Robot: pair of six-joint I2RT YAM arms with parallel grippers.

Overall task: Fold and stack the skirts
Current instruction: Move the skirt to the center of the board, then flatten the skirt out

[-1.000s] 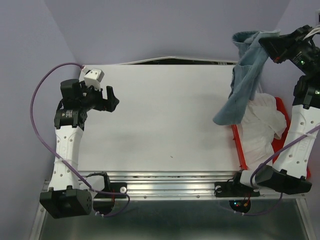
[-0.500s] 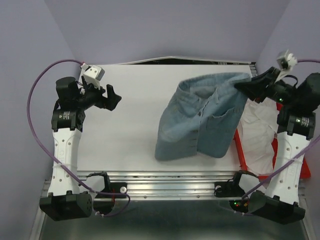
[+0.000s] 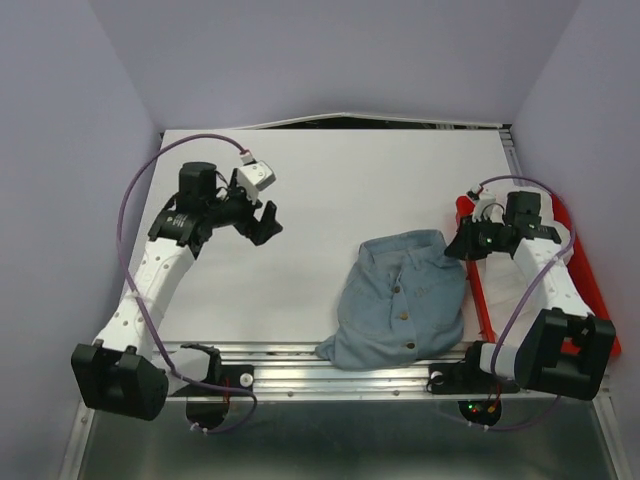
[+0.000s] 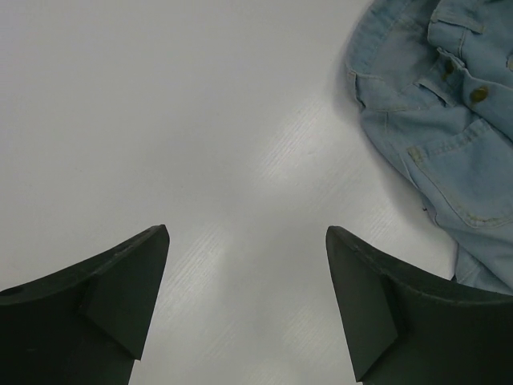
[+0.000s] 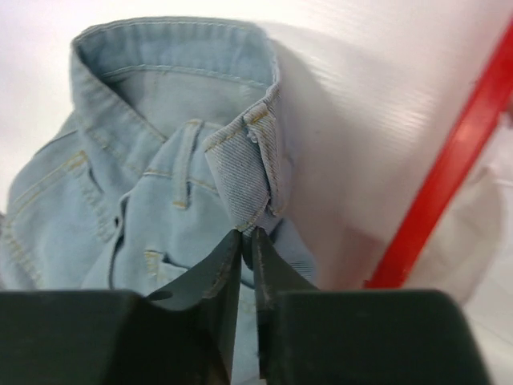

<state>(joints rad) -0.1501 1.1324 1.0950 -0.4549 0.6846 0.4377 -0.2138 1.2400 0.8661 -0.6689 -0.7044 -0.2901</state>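
One denim skirt (image 3: 405, 300) lies crumpled on the table (image 3: 300, 180), just beside the red tray (image 3: 479, 290).
The right gripper (image 5: 247, 237) sits at the skirt's tray-side corner, jaws almost together with only a slit between. A fold of waistband (image 5: 248, 176) meets their tips; I cannot tell whether it is pinched. The left gripper (image 3: 268, 225) hovers well apart from the tray, beyond the skirt, jaws spread wide and holding nothing.
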